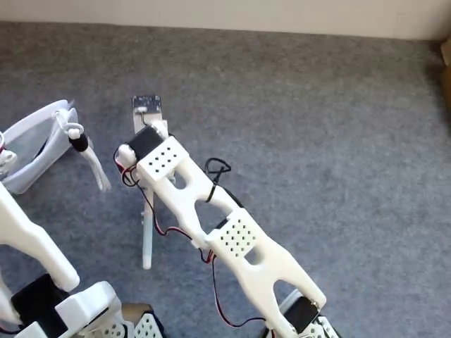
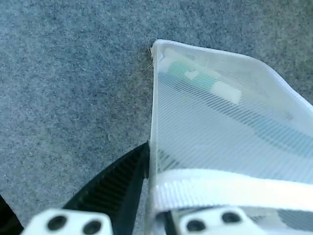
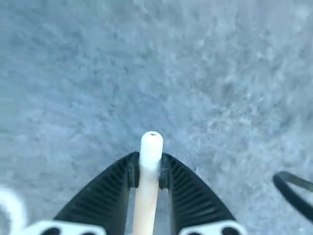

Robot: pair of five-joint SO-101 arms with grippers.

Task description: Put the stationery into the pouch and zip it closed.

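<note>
The left end effector (image 2: pixel 151 164) is clamped on the mesh pouch (image 2: pixel 220 117) at its white zipper band (image 2: pixel 234 188). The pouch lies at the left edge of the high view (stationery (image 2: pixel 200 81) shows through the mesh). The right end effector (image 3: pixel 149 164) is closed around a white pen (image 3: pixel 151 144), left of centre over the grey desk (image 1: pixel 338 127).

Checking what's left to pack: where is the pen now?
Right wrist view shows the pen clamped in the right gripper above the carpet, pouch to its left.
</note>
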